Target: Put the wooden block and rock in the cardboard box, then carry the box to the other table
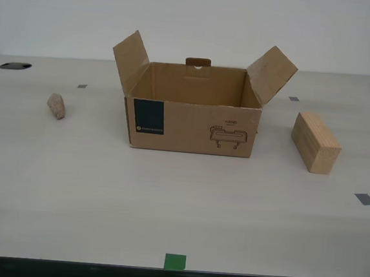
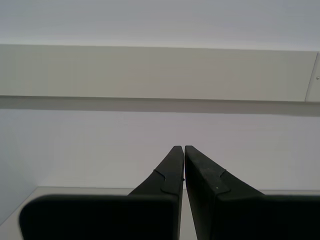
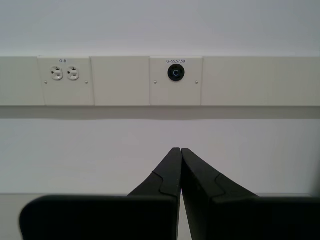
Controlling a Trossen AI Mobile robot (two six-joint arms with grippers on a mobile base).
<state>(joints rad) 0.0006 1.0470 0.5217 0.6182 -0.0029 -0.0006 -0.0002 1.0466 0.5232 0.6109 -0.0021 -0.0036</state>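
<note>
Both hands closed (facing wall); cardboard box (image 1: 193, 120) stands open between rock (image 1: 57, 106) and wooden block (image 1: 315, 142).

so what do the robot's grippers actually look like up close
Both look alike: my first gripper and my second gripper each have two matte black jaws, broad at the base and tapering to slim pointed tips, with a small stepped notch along each. No cables or markings show. The arms themselves are out of view.

In the exterior view, cardboard box (image 1: 193, 123) between rock (image 1: 56, 106) and wooden block (image 1: 315, 142).
</note>
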